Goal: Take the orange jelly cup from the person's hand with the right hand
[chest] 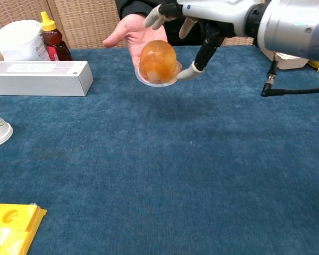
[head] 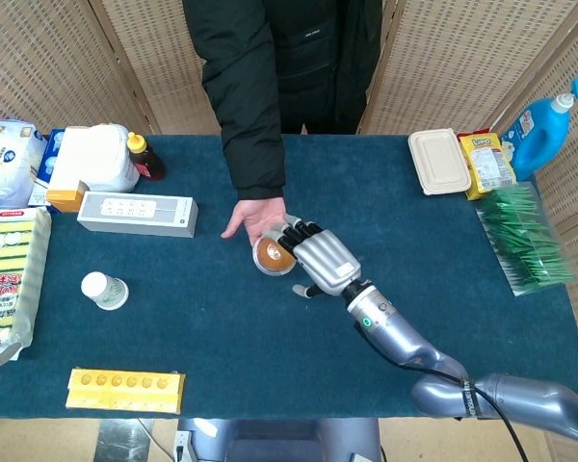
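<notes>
The orange jelly cup (head: 273,253) (chest: 157,62) lies dome-up on the person's open palm (chest: 134,30) above the blue table. My right hand (head: 318,258) (chest: 191,21) has reached the cup from its right side, fingers spread over it and the thumb at the cup's rim. The fingers have not closed around it. My left hand just shows at the left edge of the head view.
A white box (head: 137,214) and a paper cup (head: 104,290) stand to the left, with a yellow tray (head: 125,390) near the front edge. A lidded container (head: 439,162), snack packs, green packets (head: 524,238) and a blue bottle (head: 541,117) occupy the right side.
</notes>
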